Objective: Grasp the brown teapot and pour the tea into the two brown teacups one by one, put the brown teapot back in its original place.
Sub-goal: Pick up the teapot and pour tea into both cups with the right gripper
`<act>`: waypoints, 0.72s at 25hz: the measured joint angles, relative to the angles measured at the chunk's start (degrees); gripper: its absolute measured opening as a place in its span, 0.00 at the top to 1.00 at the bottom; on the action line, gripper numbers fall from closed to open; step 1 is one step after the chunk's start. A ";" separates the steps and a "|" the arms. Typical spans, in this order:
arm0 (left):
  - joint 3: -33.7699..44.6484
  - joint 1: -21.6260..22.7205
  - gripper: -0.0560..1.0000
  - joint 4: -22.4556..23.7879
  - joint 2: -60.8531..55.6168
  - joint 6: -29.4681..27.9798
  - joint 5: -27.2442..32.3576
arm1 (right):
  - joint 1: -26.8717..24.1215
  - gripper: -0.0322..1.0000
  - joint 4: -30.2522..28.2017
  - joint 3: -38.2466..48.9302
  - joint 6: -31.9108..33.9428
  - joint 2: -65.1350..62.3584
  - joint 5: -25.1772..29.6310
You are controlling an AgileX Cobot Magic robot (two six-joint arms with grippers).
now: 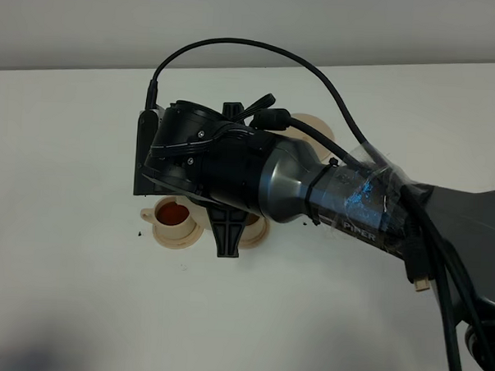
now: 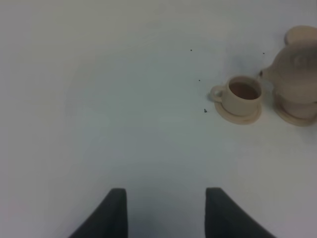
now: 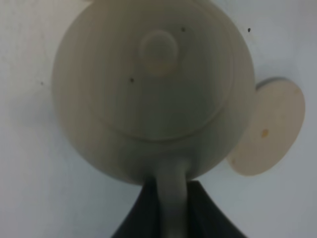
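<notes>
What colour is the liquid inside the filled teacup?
Reddish brown. The exterior high view shows the liquid in the teacup best.

From above, the right arm [image 1: 313, 188] covers the brown teapot [image 3: 153, 89] and most of the second teacup [image 1: 258, 229]; the teapot's handle runs off-frame.

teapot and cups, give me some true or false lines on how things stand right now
1. The right end effector grips the teapot by its handle. True.
2. The unobstructed cup is empty. False: it holds reddish tea.
3. The left end effector holds a cup. False: it is open and empty, apart from the cups.
4. The lid is on the teapot. True.
5. The teapot sits on the big saucer. False: that saucer lies bare beside it.
</notes>
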 joint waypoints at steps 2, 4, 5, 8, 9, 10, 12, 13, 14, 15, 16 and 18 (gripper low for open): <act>0.00 0.00 0.56 0.00 0.00 0.00 0.00 | 0.00 0.85 0.39 0.00 0.71 0.00 0.00; 0.00 0.00 0.56 0.00 0.00 0.00 0.00 | 0.00 0.85 0.91 0.00 1.65 0.00 0.00; 0.00 0.00 0.56 0.00 0.00 0.00 0.00 | 0.00 0.85 1.07 0.00 2.05 0.00 0.06; 0.00 0.00 0.56 0.00 0.00 0.00 0.00 | 0.00 0.85 1.81 0.00 3.37 0.00 0.25; 0.00 0.00 0.56 0.00 0.00 0.00 0.00 | 0.00 0.85 2.00 -0.02 3.80 0.00 0.34; 0.00 0.00 0.56 0.00 0.00 0.00 0.00 | 0.00 0.85 2.13 -0.02 4.46 0.00 0.46; 0.00 0.00 0.56 0.00 0.00 0.00 0.00 | 0.00 0.85 2.63 -0.14 5.29 0.00 0.97; 0.00 0.00 0.56 0.00 0.00 0.00 0.00 | 0.00 0.85 3.19 -0.45 5.67 0.00 1.24; 0.00 0.00 0.56 0.00 0.00 0.00 0.00 | 0.00 0.85 3.71 -0.77 6.04 0.00 1.46; 0.00 0.00 0.56 0.00 0.00 0.00 0.00 | 0.00 0.85 4.26 -1.24 6.42 0.00 1.56; 0.00 0.00 0.56 0.00 0.00 0.00 0.00 | 0.00 0.85 4.80 -1.78 6.72 0.00 1.60; 0.00 0.00 0.56 0.00 0.00 0.00 0.00 | 0.00 0.85 5.75 -2.58 7.68 0.00 1.63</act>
